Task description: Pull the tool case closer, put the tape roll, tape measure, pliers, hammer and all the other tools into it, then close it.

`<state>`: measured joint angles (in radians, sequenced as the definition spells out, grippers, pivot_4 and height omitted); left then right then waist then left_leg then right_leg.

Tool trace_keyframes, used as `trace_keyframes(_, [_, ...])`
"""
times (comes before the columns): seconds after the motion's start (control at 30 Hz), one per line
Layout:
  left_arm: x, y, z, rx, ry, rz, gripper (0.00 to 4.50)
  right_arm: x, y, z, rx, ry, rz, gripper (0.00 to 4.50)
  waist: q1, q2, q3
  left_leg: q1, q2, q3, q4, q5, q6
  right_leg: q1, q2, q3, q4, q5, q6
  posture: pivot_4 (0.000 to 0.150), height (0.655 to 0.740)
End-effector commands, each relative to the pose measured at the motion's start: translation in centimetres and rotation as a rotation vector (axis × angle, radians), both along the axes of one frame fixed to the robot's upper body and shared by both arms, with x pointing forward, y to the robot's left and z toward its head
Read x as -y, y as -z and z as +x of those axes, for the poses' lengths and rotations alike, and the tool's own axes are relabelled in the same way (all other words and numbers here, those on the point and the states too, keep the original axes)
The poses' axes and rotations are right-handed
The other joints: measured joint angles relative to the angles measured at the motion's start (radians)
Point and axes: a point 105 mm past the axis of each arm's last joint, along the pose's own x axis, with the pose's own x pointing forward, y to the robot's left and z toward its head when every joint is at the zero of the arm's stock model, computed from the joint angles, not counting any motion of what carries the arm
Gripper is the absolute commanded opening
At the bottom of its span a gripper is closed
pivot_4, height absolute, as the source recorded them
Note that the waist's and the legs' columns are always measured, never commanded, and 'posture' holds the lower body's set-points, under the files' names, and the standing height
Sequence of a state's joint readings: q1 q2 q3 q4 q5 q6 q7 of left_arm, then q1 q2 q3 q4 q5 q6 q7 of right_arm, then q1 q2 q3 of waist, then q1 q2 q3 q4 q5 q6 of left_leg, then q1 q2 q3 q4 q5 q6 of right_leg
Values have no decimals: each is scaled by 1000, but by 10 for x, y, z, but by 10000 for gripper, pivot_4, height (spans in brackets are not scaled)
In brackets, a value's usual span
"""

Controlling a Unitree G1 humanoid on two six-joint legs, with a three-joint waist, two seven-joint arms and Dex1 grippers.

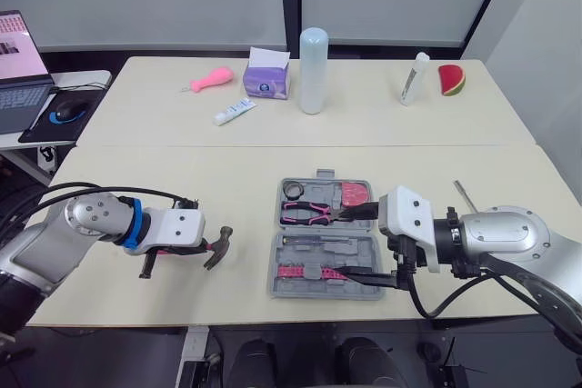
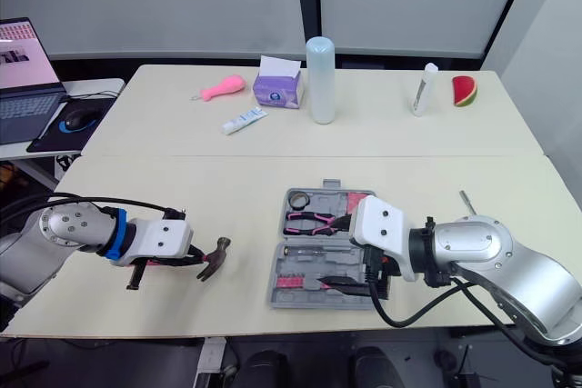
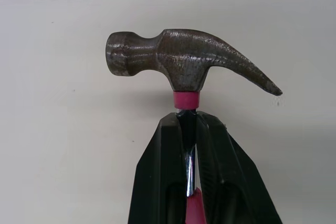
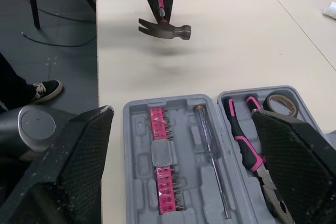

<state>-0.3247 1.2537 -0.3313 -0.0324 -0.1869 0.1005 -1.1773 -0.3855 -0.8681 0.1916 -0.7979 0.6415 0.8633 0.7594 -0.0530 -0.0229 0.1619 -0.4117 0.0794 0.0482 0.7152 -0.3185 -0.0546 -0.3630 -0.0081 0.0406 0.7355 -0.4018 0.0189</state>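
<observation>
- Left end effector (image 1: 201, 248), left eye view: clamped on the hammer (image 1: 219, 245) high on its shaft, with the head pointing toward the tool case (image 1: 309, 294). The case lies open on the tabletop (image 1: 182, 170), well to the hammer's right.
- Right end effector (image 1: 362, 246), same view: spread wide at the case's right edge, gripping nothing. It is well placed to steady the case.
- Right eye view: the pliers (image 2: 314, 219) and tape roll (image 2: 301, 198) already sit in the far half, and the pink item beside them is probably the tape measure (image 1: 353, 194). The hammer therefore seems to be the step in hand.
- Left wrist view: both fingers (image 3: 163, 171) pinch the neck just under the pink collar. That puts the weight close to the grip, so carry it level and slowly.
- Right wrist view: the hammer hangs clear of the tabletop, with its shadow below it. The near half holds a screwdriver (image 4: 212, 150) and a pink bit strip (image 4: 160, 156).
- I cannot tell which recess fits the hammer. My advice is to line the shaft up with the case's long side, lower it until it rests, and only then let go.
</observation>
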Motion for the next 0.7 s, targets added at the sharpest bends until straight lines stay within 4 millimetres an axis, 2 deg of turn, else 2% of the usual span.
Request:
trace_keyframes(0.03, [-5,-10,3,-21,-217,-78,28,-4,-4,4,44,1,-7,45000,0,0,0,0,0,0,0,0,0,0,0,0,0,0,0,1500,7075])
trace_keyframes(0.2, [-9,-3,6,-65,-574,-224,28,-6,-2,8,47,19,-8,45000,2,0,0,-1,0,-2,0,0,0,0,0,0,0,0,0,1500,7075])
trace_keyframes(0.33, [-7,0,19,-8,-817,-317,28,-9,1,8,42,21,-7,45000,9,0,0,-3,-1,-4,1,0,0,-1,0,-1,0,0,0,1500,7075])
trace_keyframes(0.47, [0,3,29,45,-977,-385,28,-12,2,10,45,24,4,45000,19,-1,-1,-4,-2,-6,2,0,0,0,0,-1,0,0,0,1500,7075])
trace_keyframes(0.7, [4,13,46,156,-1148,-427,28,-18,1,19,67,42,37,45000,24,-3,-2,-5,-3,-7,3,0,0,0,0,-1,0,0,0,1500,7075])
